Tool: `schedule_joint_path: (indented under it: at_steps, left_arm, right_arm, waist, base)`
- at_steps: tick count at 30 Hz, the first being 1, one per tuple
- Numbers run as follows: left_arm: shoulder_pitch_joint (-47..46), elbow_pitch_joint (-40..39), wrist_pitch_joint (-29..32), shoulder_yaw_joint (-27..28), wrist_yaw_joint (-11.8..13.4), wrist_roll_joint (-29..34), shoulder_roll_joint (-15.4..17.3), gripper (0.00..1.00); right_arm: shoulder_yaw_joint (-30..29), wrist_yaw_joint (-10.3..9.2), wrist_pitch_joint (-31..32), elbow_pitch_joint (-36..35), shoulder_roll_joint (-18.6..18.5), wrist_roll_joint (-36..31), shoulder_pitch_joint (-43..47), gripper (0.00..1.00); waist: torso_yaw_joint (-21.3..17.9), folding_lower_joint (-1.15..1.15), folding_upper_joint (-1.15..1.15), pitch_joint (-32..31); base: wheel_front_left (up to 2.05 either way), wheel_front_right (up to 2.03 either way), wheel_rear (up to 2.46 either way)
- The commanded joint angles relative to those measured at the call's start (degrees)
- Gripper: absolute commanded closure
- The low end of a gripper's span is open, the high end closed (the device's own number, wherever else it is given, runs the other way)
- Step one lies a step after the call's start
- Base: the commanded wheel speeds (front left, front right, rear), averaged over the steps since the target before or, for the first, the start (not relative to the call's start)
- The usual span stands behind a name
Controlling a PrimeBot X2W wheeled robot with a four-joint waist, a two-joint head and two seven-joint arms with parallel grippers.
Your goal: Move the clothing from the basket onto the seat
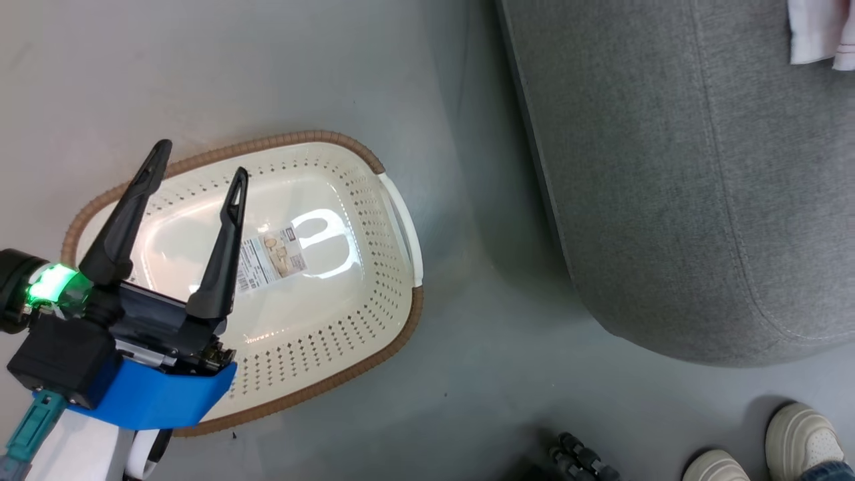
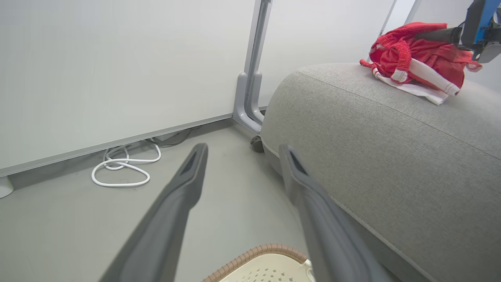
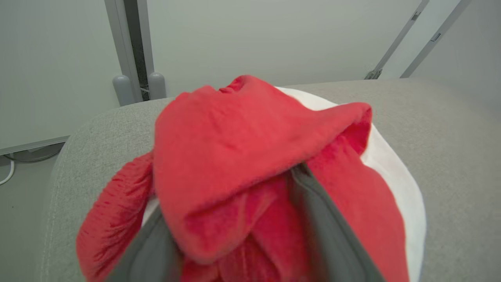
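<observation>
The cream basket (image 1: 394,220) stands on the floor with just a paper label (image 1: 270,260) inside; its rim (image 2: 258,252) also peeks in at the bottom of the left wrist view. My left gripper (image 1: 200,160) (image 2: 242,150) hangs open over the basket's left part, holding nothing. The red and white clothing (image 2: 415,66) (image 3: 242,156) lies bunched on the grey seat (image 1: 668,174) (image 2: 372,149) (image 3: 450,129). My right gripper (image 3: 231,203) (image 2: 438,36) is in the pile, its fingers (image 3: 325,227) spread apart with red fabric draped over and between them. A white corner of cloth (image 1: 818,33) shows at the head view's top right.
A person's pale shoes (image 1: 795,441) stand on the floor at the lower right, beside a dark jointed object (image 1: 578,461). A white cable (image 2: 121,168) loops by the wall base, and a grey post foot (image 2: 246,105) stands behind the seat. Bare floor separates basket and seat.
</observation>
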Motion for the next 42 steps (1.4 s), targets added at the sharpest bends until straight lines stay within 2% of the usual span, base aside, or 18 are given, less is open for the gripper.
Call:
schedule_joint_path:
  at_steps: [1,7,14,26,33,42]
  left_arm:
    - [-0.2,0.5,-0.3,0.1,0.2,0.1,-0.1,0.0]
    - [1.0,5.7,-1.2,-1.3,-0.4,-1.8,-3.1,0.0]
    - [2.9,12.7,-1.5,-0.9,-1.0,-4.5,-8.5,0.0]
    - [9.2,21.4,-1.6,4.4,-1.9,-6.3,-17.1,0.0]
    - [12.4,23.2,-1.5,8.6,-2.1,-5.6,-19.1,0.0]
    - [15.4,25.4,-1.5,11.7,-2.0,-4.9,-20.2,0.0]
  right_arm:
    - [0.1,0.01,-0.6,0.7,-0.5,-0.5,1.2,0.0]
    - [3.0,0.01,-2.0,3.3,-0.3,-2.7,5.2,0.0]
    - [8.4,0.01,-3.4,0.1,2.3,-1.7,14.4,0.0]
    - [15.9,0.01,-6.1,-15.8,7.2,0.0,38.0,0.0]
    - [16.1,0.01,-6.2,-26.9,11.4,0.3,50.4,0.0]
    - [17.8,0.02,-3.3,-36.6,13.8,1.1,61.4,0.0]
  waist:
    - [0.2,-0.01,0.0,-1.6]
    - [1.6,-0.01,0.0,-9.6]
    - [2.7,-0.01,0.0,-21.3]
    - [5.6,-0.01,0.0,-36.9]
    - [8.4,-0.01,0.0,-41.3]
    - [13.5,-0.01,0.0,-44.8]
  base:
    - [0.0,0.0,0.0]
    - [0.0,0.0,0.0]
    - [0.0,0.0,0.0]
    - [0.0,0.0,0.0]
    - [0.0,0.0,0.0]
    - [0.0,0.0,0.0]
